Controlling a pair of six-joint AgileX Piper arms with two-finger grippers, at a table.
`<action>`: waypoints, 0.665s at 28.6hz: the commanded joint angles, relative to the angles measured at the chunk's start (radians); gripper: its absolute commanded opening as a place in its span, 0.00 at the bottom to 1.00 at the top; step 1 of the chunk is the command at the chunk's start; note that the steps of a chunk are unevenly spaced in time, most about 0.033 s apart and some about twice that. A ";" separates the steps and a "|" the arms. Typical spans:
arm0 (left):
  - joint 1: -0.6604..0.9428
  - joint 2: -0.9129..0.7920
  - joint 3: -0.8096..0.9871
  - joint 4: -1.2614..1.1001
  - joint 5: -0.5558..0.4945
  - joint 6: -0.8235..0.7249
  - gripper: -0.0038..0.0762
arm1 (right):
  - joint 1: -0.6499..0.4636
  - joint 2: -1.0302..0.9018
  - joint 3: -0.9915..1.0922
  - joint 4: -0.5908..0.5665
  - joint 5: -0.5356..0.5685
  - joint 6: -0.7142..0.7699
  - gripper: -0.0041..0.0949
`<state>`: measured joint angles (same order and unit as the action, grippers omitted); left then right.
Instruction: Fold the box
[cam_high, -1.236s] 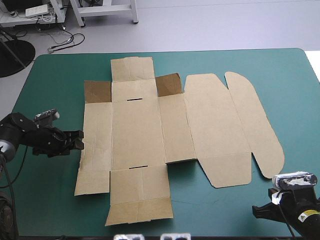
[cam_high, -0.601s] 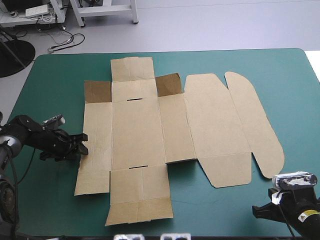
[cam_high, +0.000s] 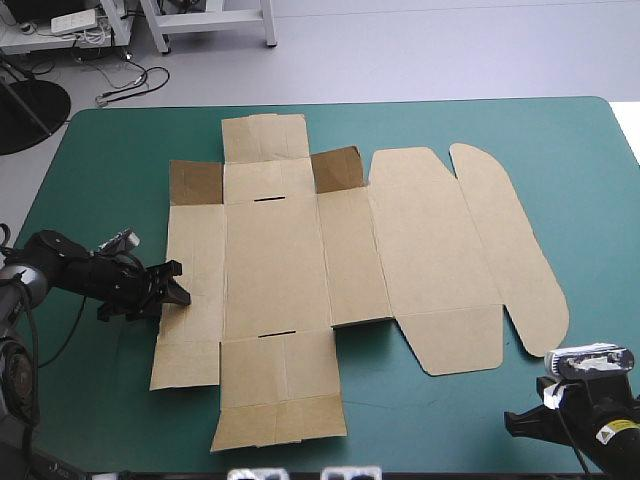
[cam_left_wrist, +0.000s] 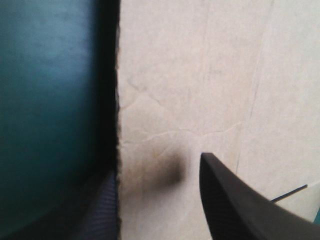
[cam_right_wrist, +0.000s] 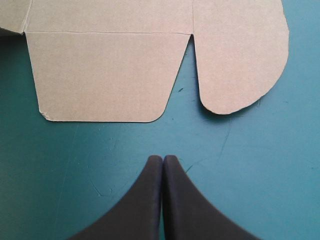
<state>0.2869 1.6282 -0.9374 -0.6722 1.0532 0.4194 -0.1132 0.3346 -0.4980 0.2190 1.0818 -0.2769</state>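
The brown box (cam_high: 300, 270) lies spread flat mid-table, with two small corner flaps (cam_high: 336, 168) at its far side standing up a little. My left gripper (cam_high: 170, 285) is at the box's left edge and open. In the left wrist view the left gripper (cam_left_wrist: 157, 167) straddles that edge: one black finger (cam_left_wrist: 235, 200) is over the board (cam_left_wrist: 190, 90), the other finger (cam_left_wrist: 102, 210) sits low beside the edge. My right gripper (cam_right_wrist: 162, 162) is shut with nothing in it, over the teal-green cover just short of the box's rounded lid flaps (cam_right_wrist: 100, 75). In the high view the right gripper (cam_high: 520, 425) is at the near right corner.
Teal-green cover (cam_high: 110, 160) shows bare around the box on all sides. The rounded lid panels (cam_high: 500, 240) reach toward the table's right side. The table's near edge is close behind the right arm.
My left gripper has moved right along the table until its fingers reach the box's left edge. The box and the right arm have stayed put.
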 joint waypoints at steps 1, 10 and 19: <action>-0.021 0.003 -0.017 -0.077 0.014 0.013 0.48 | 0.003 0.009 -0.027 0.011 -0.046 -0.001 0.03; -0.105 0.048 -0.017 -0.128 -0.019 0.051 0.48 | 0.003 0.009 -0.027 0.011 -0.046 -0.001 0.03; -0.112 0.048 -0.017 -0.204 -0.060 0.126 0.18 | 0.003 0.009 -0.027 0.011 -0.044 0.001 0.03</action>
<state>0.1887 1.6920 -0.9482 -0.8302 1.0204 0.5210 -0.1132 0.3346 -0.4980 0.2180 1.0836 -0.2760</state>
